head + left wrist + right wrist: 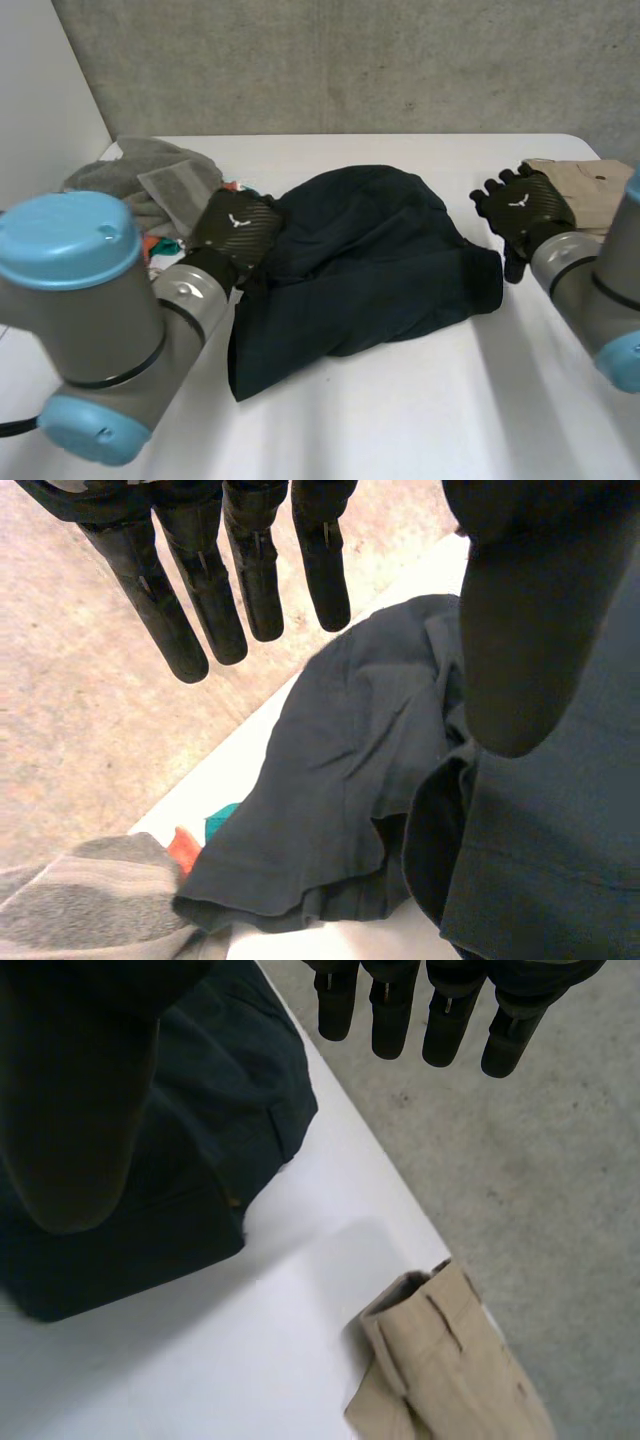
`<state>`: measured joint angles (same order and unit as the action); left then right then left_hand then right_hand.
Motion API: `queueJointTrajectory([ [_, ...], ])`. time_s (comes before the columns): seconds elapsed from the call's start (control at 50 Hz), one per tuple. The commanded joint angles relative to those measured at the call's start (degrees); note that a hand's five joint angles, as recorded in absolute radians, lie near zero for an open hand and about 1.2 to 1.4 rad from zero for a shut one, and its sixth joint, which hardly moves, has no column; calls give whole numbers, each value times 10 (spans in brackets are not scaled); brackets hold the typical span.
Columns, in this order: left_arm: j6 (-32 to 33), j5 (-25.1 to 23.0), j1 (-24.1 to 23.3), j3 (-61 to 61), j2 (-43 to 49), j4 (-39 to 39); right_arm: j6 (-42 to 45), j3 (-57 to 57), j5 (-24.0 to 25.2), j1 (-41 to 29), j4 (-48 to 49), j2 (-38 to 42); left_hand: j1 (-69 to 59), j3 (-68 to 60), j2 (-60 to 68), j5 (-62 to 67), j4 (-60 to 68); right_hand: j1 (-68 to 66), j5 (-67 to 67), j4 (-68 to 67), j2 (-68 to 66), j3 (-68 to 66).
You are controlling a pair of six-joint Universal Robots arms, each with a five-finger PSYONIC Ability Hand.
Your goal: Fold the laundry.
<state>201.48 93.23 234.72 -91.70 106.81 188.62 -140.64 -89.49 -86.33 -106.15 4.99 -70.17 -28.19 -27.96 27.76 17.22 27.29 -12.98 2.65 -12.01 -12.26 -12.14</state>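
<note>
- The dark garment (pixel 370 260) is lying bunched in the middle of the white table (pixel 420 410), with its edges rumpled and one part doubled over another. To my eye, no fold is made on it yet.
- The left hand (pixel 235 232) is hanging over the garment's left edge, its fingers (pixel 190 610) straight and the thumb held apart, gripping nothing. I cannot tell whether the palm is touching the cloth.
- The right hand (pixel 522 208) is hovering just off the garment's right end, its fingers (pixel 445 1020) likewise straight and empty. It is sitting between the dark cloth and a folded pair of beige trousers (pixel 590 185) at the table's far right corner.
- A heap of grey cloth (pixel 150 180) with an orange scrap (pixel 183 848) peeping out is sitting just beside the left hand (the waiting pile, I would guess).
- The step in hand looks to be taking hold of the garment and spreading it flat.
- To do that well, each hand should be pinching a single layer at an outer edge or corner, not a fistful of the bunched middle. The two should be drawing apart evenly, so the cloth is lying smooth before any fold.
- The left hand should be watching not to snag the grey heap, and the right not to drag the beige trousers.
</note>
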Motion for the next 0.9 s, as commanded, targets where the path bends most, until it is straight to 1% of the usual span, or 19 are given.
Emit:
queueJointTrajectory([
  [0.02,-30,1,-7,-51,-63,-10,-53,1,5,20,-122,-46,-5,-8,10,15,14,30,-27,20,23,21],
  [0.04,-37,1,-8,-55,-69,-14,-66,-4,13,21,-143,-47,-5,-8,10,15,14,19,-16,9,12,11],
  [0.1,-68,0,-30,-66,-77,-39,-79,-13,29,21,-158,-45,-4,-6,8,13,13,5,-2,-4,-2,-3],
  [0.14,-88,2,-61,-71,-71,-53,-89,-28,52,23,-157,-44,-2,-4,6,12,11,-33,36,-43,-40,-42],
  [0.2,-106,9,-92,-79,-57,-62,-108,-44,79,33,-140,-31,1,-1,3,8,8,-42,45,-51,-49,-50],
  [0.26,-106,26,-103,-88,-38,-55,-124,-49,92,38,-112,-5,1,-1,3,8,8,-42,45,-51,-49,-50],
  [0.28,-104,41,-104,-92,-28,-50,-132,-52,92,39,-88,14,1,-1,3,8,8,-42,45,-51,-49,-50],
  [0.34,-104,67,-103,-93,-17,-36,-138,-53,92,38,-47,38,5,2,-1,5,4,-42,45,-51,-49,-50],
  [0.36,-103,78,-102,-95,-10,-19,-138,-53,92,38,-23,49,21,19,-17,-12,-12,-43,47,-53,-51,-52],
  [0.42,-102,90,-95,-101,-2,10,-138,-53,91,35,5,66,30,28,-26,-20,-21,-45,48,-55,-52,-53],
  [0.46,-101,92,-77,-108,6,32,-135,-51,92,33,26,80,32,29,-27,-22,-23,-79,82,-88,-86,-87],
  [0.52,-96,92,-55,-111,24,43,-131,-45,90,32,39,98,32,29,-27,-22,-23,-97,100,-107,-104,-106],
  [0.58,-91,92,-50,-110,42,46,-130,-39,87,32,54,117,32,29,-27,-22,-23,-149,152,-159,-156,-157],
  [0.64,-87,92,-45,-106,59,52,-129,-34,85,31,72,128,27,24,-22,-17,-18,-168,171,-177,-175,-176],
  [0.7,-86,92,-36,-104,76,64,-129,-29,83,31,96,140,15,13,-11,-5,-6,-228,231,-238,-235,-237],
  [0.74,-86,92,-34,-104,80,70,-128,-24,78,31,108,144,-22,-24,26,32,31,-275,278,-285,-282,-284],
  [0.8,-86,92,-29,-104,80,84,-126,-20,77,30,111,145,-151,-153,155,161,160,-322,326,-332,-330,-331],
  [0.82,-86,92,-26,-104,79,93,-123,-17,77,30,111,151,-265,-267,269,275,274,-398,401,-407,-405,-406],
  [0.9,-86,92,-23,-103,72,110,-113,-13,77,30,109,148,-476,-478,480,485,485,-669,673,-679,-677,-678],
])
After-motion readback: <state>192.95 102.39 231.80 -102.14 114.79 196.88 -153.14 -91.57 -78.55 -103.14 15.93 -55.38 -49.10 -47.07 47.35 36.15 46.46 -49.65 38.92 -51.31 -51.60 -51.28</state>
